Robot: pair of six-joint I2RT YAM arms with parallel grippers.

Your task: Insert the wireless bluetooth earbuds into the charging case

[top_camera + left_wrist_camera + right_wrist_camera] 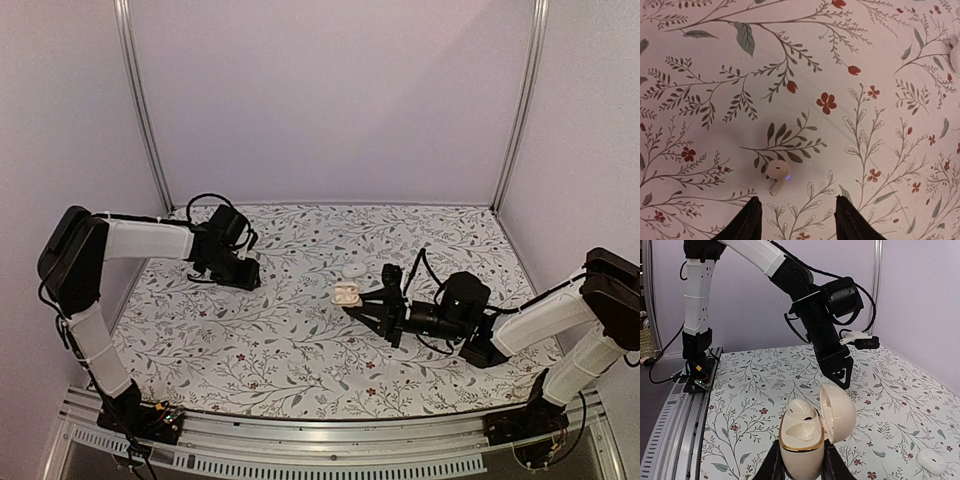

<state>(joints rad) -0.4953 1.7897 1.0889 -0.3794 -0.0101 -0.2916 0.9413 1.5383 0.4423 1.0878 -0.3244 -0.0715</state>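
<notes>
Finds one earbud (777, 172) lying on the floral cloth (890, 65), just ahead of the left gripper (797, 200), in line with its gap and touching neither finger. Shows those jaws standing moderately apart, holding nothing. Sees a second earbud (801, 410) seated in one socket of the charging case (799, 445), upright with its lid swung open. Has the right gripper (802, 465) pinching the case's lower body from both sides. Spots a white oval lump (353, 270) on the cloth just beside the case.
</notes>
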